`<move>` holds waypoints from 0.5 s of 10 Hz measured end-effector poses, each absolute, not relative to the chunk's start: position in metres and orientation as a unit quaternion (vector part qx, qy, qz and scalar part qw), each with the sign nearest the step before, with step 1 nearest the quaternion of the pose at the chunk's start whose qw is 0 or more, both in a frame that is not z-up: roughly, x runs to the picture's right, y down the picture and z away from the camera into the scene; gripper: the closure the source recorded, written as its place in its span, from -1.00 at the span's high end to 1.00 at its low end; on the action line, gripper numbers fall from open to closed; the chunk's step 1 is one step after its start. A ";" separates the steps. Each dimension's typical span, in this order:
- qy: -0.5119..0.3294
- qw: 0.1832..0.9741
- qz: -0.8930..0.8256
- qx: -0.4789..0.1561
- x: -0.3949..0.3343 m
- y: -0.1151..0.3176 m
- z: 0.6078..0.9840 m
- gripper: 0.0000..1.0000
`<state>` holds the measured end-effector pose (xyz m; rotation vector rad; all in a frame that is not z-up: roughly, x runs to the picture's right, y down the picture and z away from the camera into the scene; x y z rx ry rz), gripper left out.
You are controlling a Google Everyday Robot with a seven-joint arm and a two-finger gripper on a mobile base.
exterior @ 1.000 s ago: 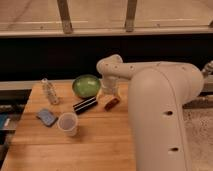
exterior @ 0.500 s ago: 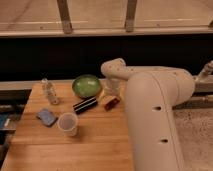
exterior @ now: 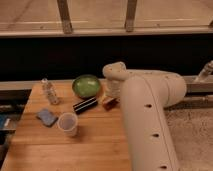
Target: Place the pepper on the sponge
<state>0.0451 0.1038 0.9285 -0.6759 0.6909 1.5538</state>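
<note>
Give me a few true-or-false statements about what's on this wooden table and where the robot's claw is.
1. The green bowl sits near the table's far edge. True.
2. The clear plastic cup stands just right of the sponge. True.
3. The pepper lies on the sponge. False: the pepper lies right of the black bar, well apart from the sponge.
4. The gripper hangs over the clear plastic cup. False: the gripper is down at the pepper, right of the green bowl.

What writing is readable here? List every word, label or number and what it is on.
None can be read.
Any label on the bottle cannot be made out.
Black bar, cup, sponge: no visible text.
The gripper, at the pepper, shows none.
</note>
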 end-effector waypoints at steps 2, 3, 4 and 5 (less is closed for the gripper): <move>0.301 0.614 0.667 -0.295 0.038 0.105 0.925 -0.24; 0.301 0.614 0.667 -0.296 0.038 0.105 0.924 -0.46; 0.300 0.614 0.667 -0.298 0.037 0.105 0.922 -0.64; 0.299 0.614 0.666 -0.300 0.036 0.106 0.922 -0.80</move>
